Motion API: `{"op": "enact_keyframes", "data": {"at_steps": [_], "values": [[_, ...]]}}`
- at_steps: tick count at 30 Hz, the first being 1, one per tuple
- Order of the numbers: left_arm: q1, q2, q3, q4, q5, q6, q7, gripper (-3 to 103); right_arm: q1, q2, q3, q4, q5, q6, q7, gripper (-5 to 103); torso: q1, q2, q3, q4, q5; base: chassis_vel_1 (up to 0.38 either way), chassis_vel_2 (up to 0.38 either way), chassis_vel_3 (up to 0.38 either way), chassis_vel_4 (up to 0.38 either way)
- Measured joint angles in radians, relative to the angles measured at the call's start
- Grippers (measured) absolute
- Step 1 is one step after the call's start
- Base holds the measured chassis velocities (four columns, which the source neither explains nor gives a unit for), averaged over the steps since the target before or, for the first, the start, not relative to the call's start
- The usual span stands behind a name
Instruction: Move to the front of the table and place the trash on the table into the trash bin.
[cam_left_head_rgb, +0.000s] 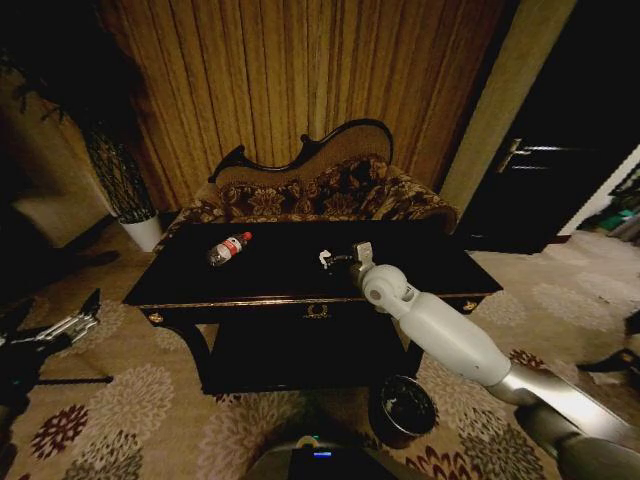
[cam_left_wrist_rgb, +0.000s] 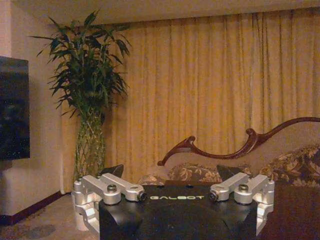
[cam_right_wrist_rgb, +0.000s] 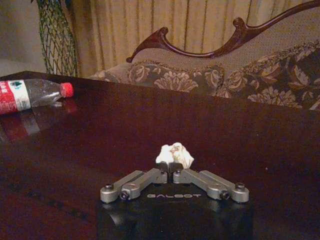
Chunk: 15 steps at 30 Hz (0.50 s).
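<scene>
Right gripper (cam_right_wrist_rgb: 171, 166) has its fingers clenched on the white crumpled scrap (cam_right_wrist_rgb: 174, 154) near the tabletop's middle; so thin a pinch might let it slip before reaching the trash bin (cam_left_head_rgb: 402, 408)

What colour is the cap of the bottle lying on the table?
Red. The bottle shows its cap most clearly in the right wrist view, where it lies on the table.

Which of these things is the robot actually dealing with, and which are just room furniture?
Part of the job:
- table
- white crumpled scrap, pinched in the right gripper
- plastic bottle, lying on the table
- trash bin, on the floor in front

Just standing about:
- floral sofa
- potted plant
- curtains
</scene>
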Motion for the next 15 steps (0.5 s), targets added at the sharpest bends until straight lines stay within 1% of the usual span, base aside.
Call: {"op": "enact_keyframes", "data": {"at_steps": [3, 4, 5, 7, 8, 10, 11, 12, 13, 14, 15], "values": [[-0.008, 0.003, -0.002, 0.0, -0.005, 0.002, -0.005, 100, -0.005, -0.001, 0.01, 0.005, 0.001, 0.047, -0.001, 1, 0.0, 0.0, 0.0, 0.0001, 0.0, 0.0, 0.0, 0.0, 0.0], [-0.011, 0.004, -0.003, 0.0, -0.005, 0.001, -0.014, 100, -0.017, -0.001, 0.022, 0.012, -0.005, 0.085, 0.003, 1, 0.0, 0.0, 0.0, 0.0002, -0.0001, 0.0, 0.0, 0.0, 0.0], [-0.011, 0.004, -0.003, 0.0, -0.005, 0.001, -0.014, 100, -0.017, -0.001, 0.022, 0.012, -0.005, 0.085, 0.003, 1, 0.0, 0.0, 0.0, 0.0002, -0.0001, 0.0, 0.0, 0.0, 0.0], [-0.018, 0.005, 0.006, 0.0, -0.008, -0.001, -0.05, 100, -0.057, -0.004, 0.056, 0.025, -0.046, 0.17, 0.016, 1, 0.0, 0.0, 0.0, 0.0003, 0.0, 0.0, 0.0, 0.0, 0.0], [-0.018, 0.005, 0.006, 0.0, -0.008, -0.001, -0.05, 100, -0.057, -0.004, 0.056, 0.025, -0.046, 0.17, 0.016, 1, 0.0, 0.0, 0.0, 0.0003, 0.0, 0.0, 0.0, 0.0, 0.0], [-0.023, 0.005, 0.012, 0.0, -0.017, -0.001, -0.058, 100, -0.12, -0.017, 0.115, 0.054, -0.079, 0.219, 0.02, 1, 0.0, 0.0, 0.0, 0.0001, 0.0001, 0.0, 0.0, 0.0, 0.0], [-0.023, 0.005, 0.012, 0.0, -0.017, -0.001, -0.058, 100, -0.12, -0.017, 0.115, 0.054, -0.079, 0.219, 0.02, 1, 0.0, 0.0, 0.0, 0.0001, 0.0001, 0.0, 0.0, 0.0, 0.0], [-0.029, 0.006, 0.022, 0.0, -0.021, -0.001, -0.058, 100, -0.18, -0.034, 0.171, 0.087, -0.102, 0.236, 0.018, 1, 0.0, 0.0, 0.0, 0.0003, 0.0002, 0.0, 0.0, 0.0, 0.0], [-0.031, 0.007, 0.026, 0.0, -0.022, -0.002, -0.058, 100, -0.205, -0.043, 0.194, 0.098, -0.114, 0.24, 0.013, 1, 0.0, 0.0, 0.0, 0.0002, 0.0001, 0.0, 0.0, 0.0, 0.0], [-0.038, 0.012, 0.035, 0.0, -0.024, -0.003, -0.056, 100, -0.268, -0.066, 0.252, 0.12, -0.149, 0.247, -0.01, 1, 0.0, 0.0, 0.0, -0.0002, 0.0002, 0.0, 0.0, 0.0, 0.0], [-0.038, 0.012, 0.035, 0.0, -0.024, -0.003, -0.056, 100, -0.268, -0.066, 0.252, 0.12, -0.149, 0.247, -0.01, 1, 0.0, 0.0, 0.0, -0.0002, 0.0002, 0.0, 0.0, 0.0, 0.0]]}}
